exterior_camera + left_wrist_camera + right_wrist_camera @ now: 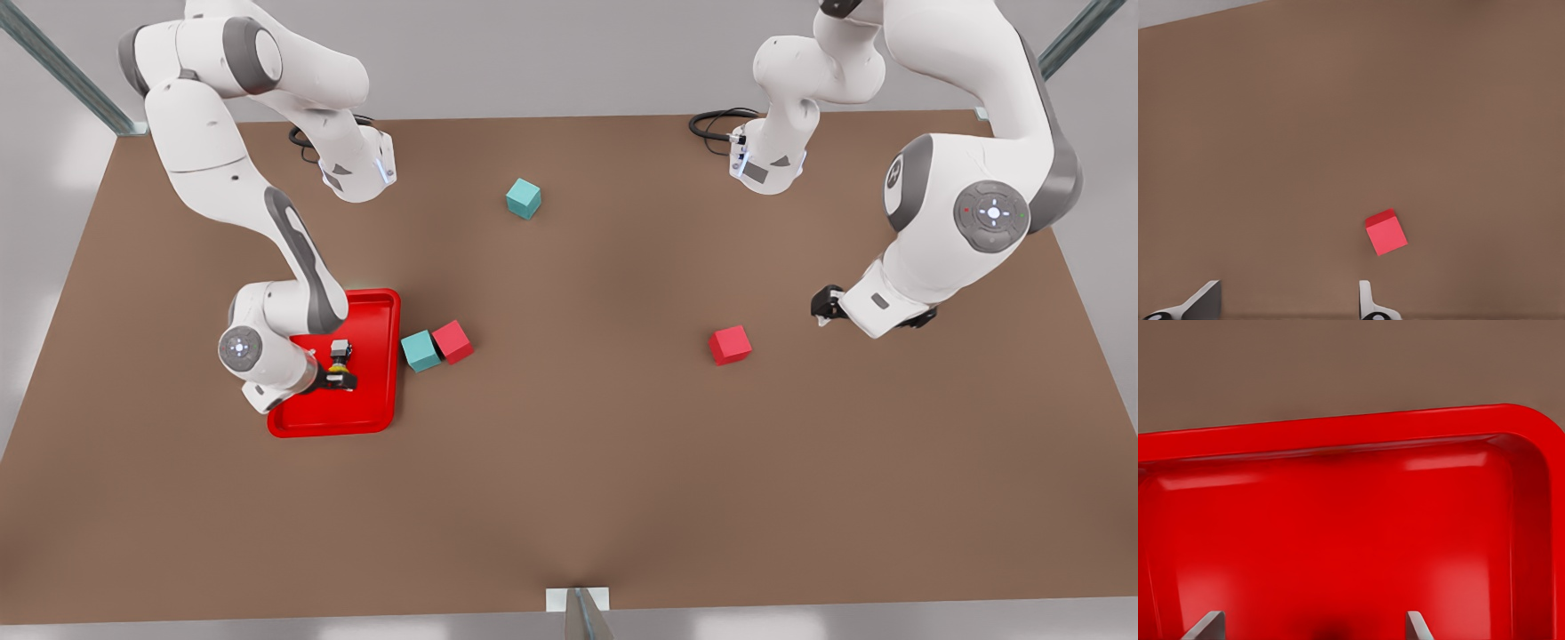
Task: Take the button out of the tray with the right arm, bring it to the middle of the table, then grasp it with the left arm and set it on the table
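No writing shows. The right gripper (340, 365), fingers wide, sits over the button (340, 349) in the shiny red tray (373, 311). The left gripper (825, 305), fingers wide, waits far from the tray.

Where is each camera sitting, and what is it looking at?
Front view: high above, facing down on the brown table; both white arms show.
Left wrist view: on the left gripper, facing table and a red cube, also seen from the front.
Right wrist view: on the right gripper, facing the shallow red tray, also seen from the front.

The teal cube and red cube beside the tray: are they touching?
Touching. In the front view the teal cube and red cube meet with no table between them.
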Robot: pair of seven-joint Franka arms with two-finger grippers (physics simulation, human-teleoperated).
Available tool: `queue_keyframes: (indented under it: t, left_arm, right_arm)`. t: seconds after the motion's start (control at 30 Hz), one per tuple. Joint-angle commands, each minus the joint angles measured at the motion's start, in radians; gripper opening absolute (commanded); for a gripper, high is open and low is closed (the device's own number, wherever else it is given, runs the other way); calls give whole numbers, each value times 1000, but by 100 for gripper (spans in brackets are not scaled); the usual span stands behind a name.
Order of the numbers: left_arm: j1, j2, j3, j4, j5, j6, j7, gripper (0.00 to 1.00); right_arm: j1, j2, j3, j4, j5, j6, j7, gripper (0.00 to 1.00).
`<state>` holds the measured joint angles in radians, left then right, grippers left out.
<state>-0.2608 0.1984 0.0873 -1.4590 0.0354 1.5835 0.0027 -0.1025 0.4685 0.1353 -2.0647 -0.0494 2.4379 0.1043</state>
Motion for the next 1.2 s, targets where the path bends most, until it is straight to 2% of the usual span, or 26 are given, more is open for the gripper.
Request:
queue_keyframes:
  t: [0.0, 0.1, 0.17, 0.43, 0.57, 0.67, 1.17]
  left_arm:
    - [0, 0, 0, 0, 3, 0, -1, 100]
    - [0, 0, 0, 0, 3, 0, 0, 100]
    - [0, 0, 0, 0, 3, -2, 0, 100]
    - [0, 1, 0, 0, 3, 0, -1, 100]
    - [0, 1, -1, 0, 3, -2, -1, 100]
    - [0, 1, -1, 0, 3, -2, -1, 100]
    - [-1, 1, -1, 0, 3, -5, -3, 100]
  right_arm:
    - [0, -7, 1, -8, 2, 24, -1, 100]
    - [0, -79, 3, -107, 2, 61, 9, 100]
    - [0, -139, 4, -229, 2, 213, 6, 100]
    - [-3, -134, 4, -238, 2, 216, 3, 100]
    - [-3, -177, 6, -305, 2, 222, 6, 100]
    - [-3, -183, 6, -370, 2, 309, 6, 100]
    - [-3, -156, 6, -356, 11, 331, 9, 100]
